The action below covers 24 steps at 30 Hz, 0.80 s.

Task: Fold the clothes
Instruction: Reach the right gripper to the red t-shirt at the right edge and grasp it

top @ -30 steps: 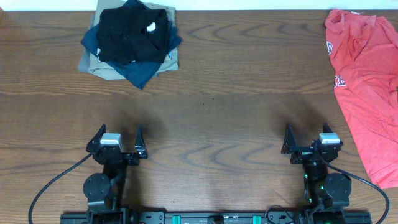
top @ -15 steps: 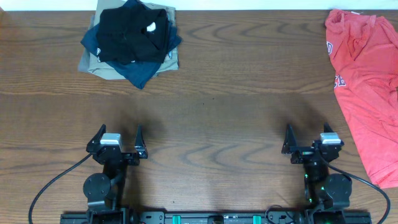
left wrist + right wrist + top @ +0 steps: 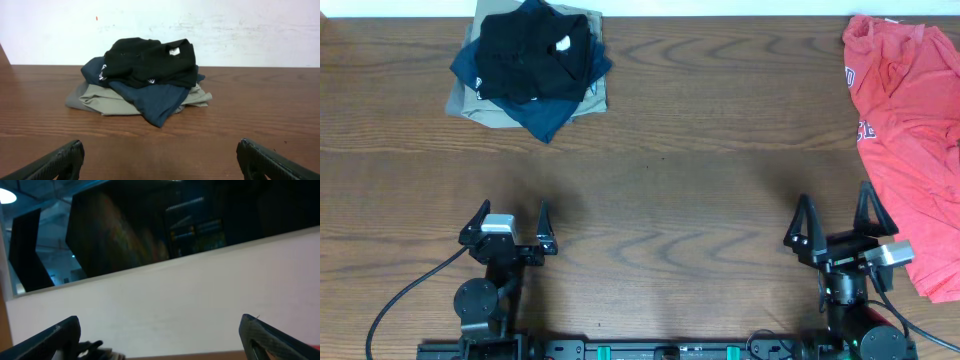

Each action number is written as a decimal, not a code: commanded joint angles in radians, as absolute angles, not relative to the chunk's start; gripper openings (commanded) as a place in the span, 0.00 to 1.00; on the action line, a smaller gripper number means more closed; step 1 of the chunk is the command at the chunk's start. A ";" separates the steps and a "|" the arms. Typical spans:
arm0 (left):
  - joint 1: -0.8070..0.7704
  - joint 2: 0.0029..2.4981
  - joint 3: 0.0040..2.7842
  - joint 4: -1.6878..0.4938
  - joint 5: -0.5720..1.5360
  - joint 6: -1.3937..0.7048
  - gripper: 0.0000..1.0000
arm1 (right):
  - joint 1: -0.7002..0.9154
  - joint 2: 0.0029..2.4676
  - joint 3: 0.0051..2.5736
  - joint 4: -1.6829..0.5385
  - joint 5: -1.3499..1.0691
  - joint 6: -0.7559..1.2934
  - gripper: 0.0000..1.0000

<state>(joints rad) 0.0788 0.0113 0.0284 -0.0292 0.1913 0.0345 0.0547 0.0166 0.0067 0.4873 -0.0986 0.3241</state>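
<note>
shirt: red-orange T-shirt (image 3: 910, 140) 3 o'clock, unfolded, lettering unreadable | garment stack (image 3: 530, 70) 11 o'clock, white tag illegible | left gripper (image 3: 512, 212) jaws wide, empty | right gripper (image 3: 834, 200) jaws wide, empty

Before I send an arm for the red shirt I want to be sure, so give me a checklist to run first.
1. right gripper open and empty: ok.
2. left gripper open and empty: ok.
3. red T-shirt wholly in the overhead view: not ok, it runs off the right edge.
4. pile of dark garments apart from the T-shirt: ok, far left corner.
5. Right wrist camera on the T-shirt: not ok, it shows mostly wall.
</note>
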 commanded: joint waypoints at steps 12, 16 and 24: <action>0.085 0.011 0.004 -0.051 0.191 0.048 0.98 | 0.047 0.014 0.006 0.508 -0.315 0.549 0.99; 0.085 0.011 0.004 -0.051 0.191 0.048 0.98 | 0.047 0.014 0.006 0.595 -0.313 0.564 0.99; 0.085 0.011 0.004 -0.051 0.191 0.048 0.98 | 0.047 0.039 0.072 0.664 -0.273 0.475 0.99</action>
